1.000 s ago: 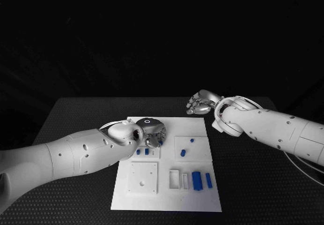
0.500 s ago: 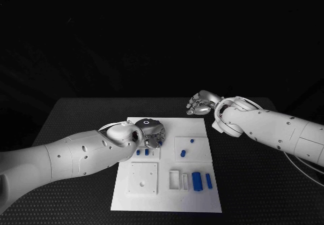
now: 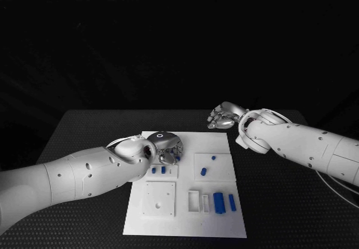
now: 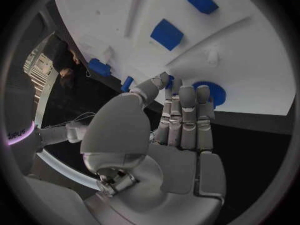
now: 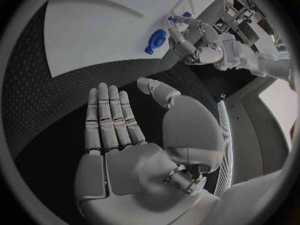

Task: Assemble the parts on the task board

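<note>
The left hand [image 3: 169,149], thumb and index finger pinching a small blue part [image 4: 208,91] over the task board [image 3: 224,220], has barely moved over the last second, suggesting seating continues, while the right hand [image 3: 223,116] hovers released beyond the board over the tabletop [image 3: 90,129].

Task board [image 3: 217,223] sits mid-table [image 3: 90,129]. Left hand [image 3: 166,147] over board's far-left area, w/ two small parts [image 3: 157,169] just nearer the robot. Right hand [image 3: 223,116] beyond board's far-right corner, above bare table. Mid-right of board: one part [image 3: 203,170], another part [image 3: 213,157] behind it. Near-right: large part [image 3: 218,202] w/ slim part [image 3: 232,202] at its right.
</note>
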